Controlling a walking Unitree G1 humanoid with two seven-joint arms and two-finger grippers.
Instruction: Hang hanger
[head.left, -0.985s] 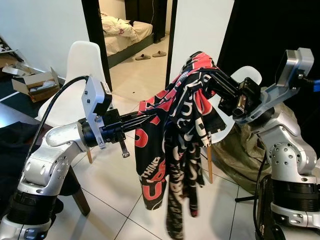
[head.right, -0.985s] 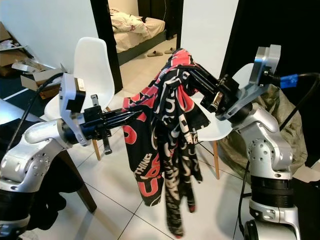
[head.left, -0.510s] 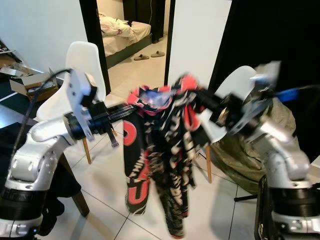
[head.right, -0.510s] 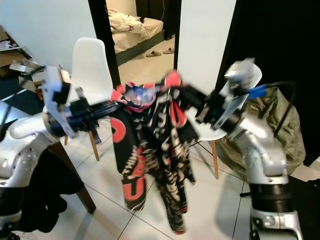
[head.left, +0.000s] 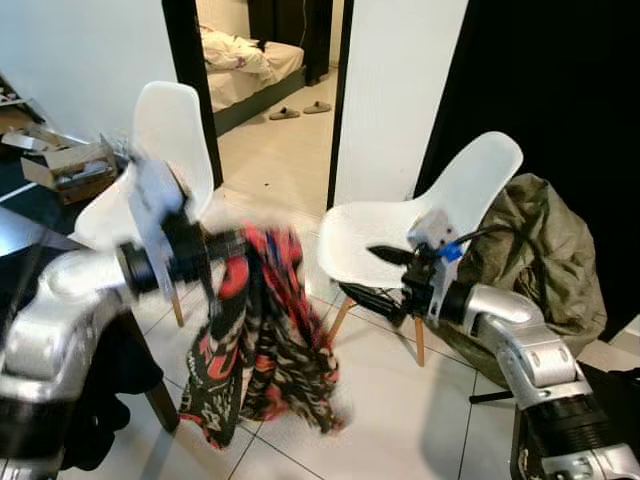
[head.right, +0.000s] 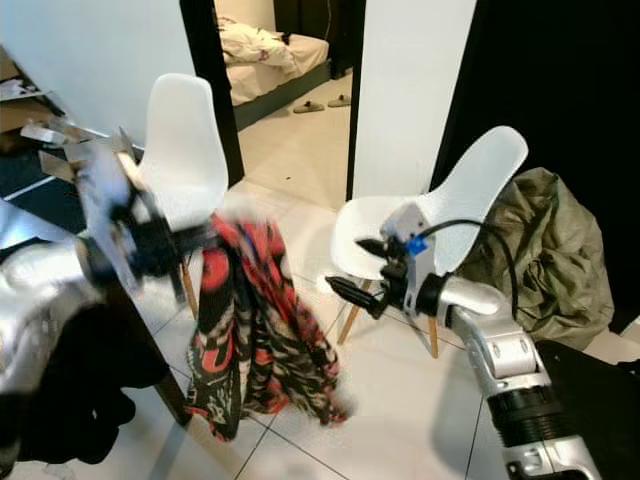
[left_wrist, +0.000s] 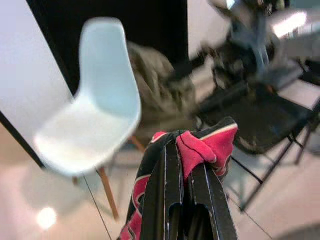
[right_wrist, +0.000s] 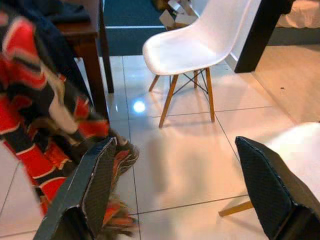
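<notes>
Left fingers (left_wrist: 172, 200) pinched together on the red-and-black garment (head.left: 255, 340), cloth bunched over their tips in the left wrist view. No hanger can be made out under the fabric. Garment hangs off the left gripper (head.left: 225, 245), draping down toward the tiled floor (head.left: 400, 400), bottom hem just above it; arm and cloth are motion-blurred. Right fingers (right_wrist: 95, 185) spread wide, holding nothing. Right gripper (head.left: 385, 275) sits apart from the garment, low in front of the right-hand white chair (head.left: 440, 205). An olive fabric heap (head.left: 535, 250) leans against that chair's far side. A second white chair (head.left: 165, 135) stands behind the left arm. Beyond it, a cardboard box (head.left: 65, 165) on the floor. Open doorway between the chairs shows a bed (head.left: 245, 60) and a pair of slippers (head.left: 300, 110).
</notes>
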